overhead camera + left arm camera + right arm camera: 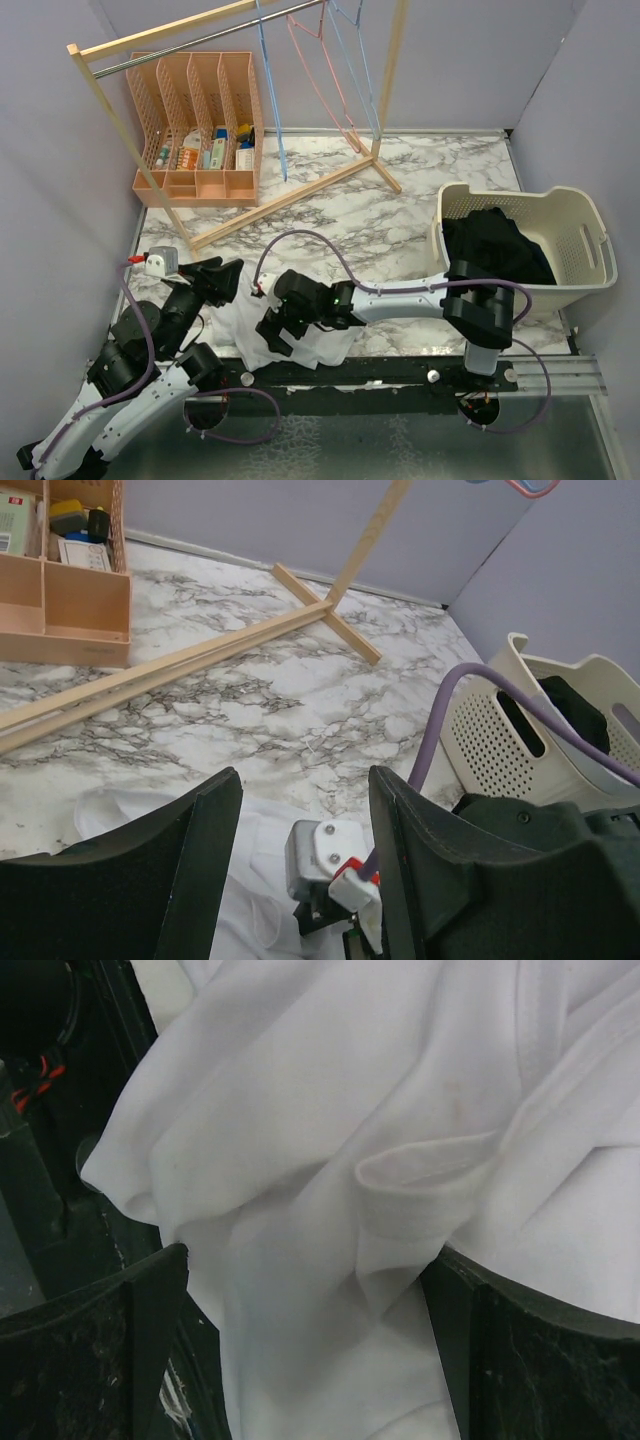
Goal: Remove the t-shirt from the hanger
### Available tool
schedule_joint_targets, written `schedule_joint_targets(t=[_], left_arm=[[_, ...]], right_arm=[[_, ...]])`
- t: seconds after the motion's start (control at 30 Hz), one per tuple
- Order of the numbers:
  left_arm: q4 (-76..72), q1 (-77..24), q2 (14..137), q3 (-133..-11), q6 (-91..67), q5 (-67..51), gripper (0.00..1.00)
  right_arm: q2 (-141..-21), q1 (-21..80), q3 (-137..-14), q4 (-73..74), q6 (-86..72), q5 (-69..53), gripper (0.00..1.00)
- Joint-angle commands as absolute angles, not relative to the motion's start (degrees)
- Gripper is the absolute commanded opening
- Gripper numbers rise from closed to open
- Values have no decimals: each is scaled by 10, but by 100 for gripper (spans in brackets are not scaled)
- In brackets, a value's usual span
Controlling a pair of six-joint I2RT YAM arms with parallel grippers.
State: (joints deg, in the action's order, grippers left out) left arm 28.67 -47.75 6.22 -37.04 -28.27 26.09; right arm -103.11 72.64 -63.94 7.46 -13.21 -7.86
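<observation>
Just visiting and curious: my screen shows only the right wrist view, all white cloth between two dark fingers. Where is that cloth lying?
Observer: The white t-shirt lies crumpled at the near edge of the marble table, left of centre.
Visitor: Is the robot's other hand on it?
Observer: The left fingers stand open over its left edge, gripping nothing.
Visitor: Anything else nearby?
Observer: A cream basket on the right holds dark clothing.

Bright and even, lit softly from above. Faint, soft shadows on the counter (430, 200). Sharp from the top, a bit fuzzy up close on the white t-shirt (330, 1160).
</observation>
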Motion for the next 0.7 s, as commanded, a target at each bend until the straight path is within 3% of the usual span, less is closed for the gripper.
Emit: schedule_joint_targets(t=[0.0, 0.13, 0.3, 0.37, 0.67], left_arm=[[289, -479, 59, -377, -286, 275, 56], [289, -480, 59, -377, -288, 276, 56], [290, -479, 59, -377, -289, 276, 56], [291, -479, 59, -378, -289, 276, 56], [292, -479, 59, -377, -291, 276, 56]], right_arm=[[-1070, 739, -665, 102, -146, -35, 95], [-1095, 738, -690, 147, -167, -2, 67], [-1095, 735, -702, 184, -189, 39, 15], [-1078, 723, -695, 193, -203, 52, 2], [-877, 512, -581, 161, -263, -49, 1]])
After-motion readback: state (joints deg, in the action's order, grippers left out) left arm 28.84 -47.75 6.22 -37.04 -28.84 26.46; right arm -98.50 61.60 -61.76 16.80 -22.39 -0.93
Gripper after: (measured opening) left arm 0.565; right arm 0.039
